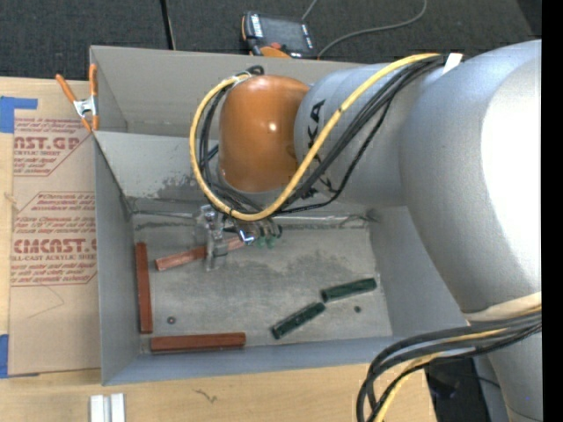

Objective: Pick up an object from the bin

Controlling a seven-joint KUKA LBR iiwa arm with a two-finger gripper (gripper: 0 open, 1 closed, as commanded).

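Camera view: the only writing on the robot is black lettering [314, 118] on the grey shell of the arm [457, 174], just right of the orange cover [259, 134]. Yellow and black cables [204, 121] cross it, so it cannot be read whole.

The arm comes in from the right as a thick grey tube, lying over the right half of the bin [113, 227]. It ends in the rounded orange cover above the bin's back middle. The cables loop around the cover and run back along the arm. Below the cover the pincer [214, 238] points down to the bin floor, in the left half, near the back wall.

The pincer's tip meets a pale reddish stick [180, 259], which lies nearly flat, its right end slightly higher. The stick passes under the pincer and shows on both sides of it. Whether the pincer is clenched on it or released cannot be told.

A brown stick [142, 287] lies along the left wall. A second brown stick [197, 342] lies along the front wall. Their ends nearly meet in the front left corner. Two dark green sticks [349, 288] [297, 318] lie end to end on a slant in the front right part, well apart from the pincer.
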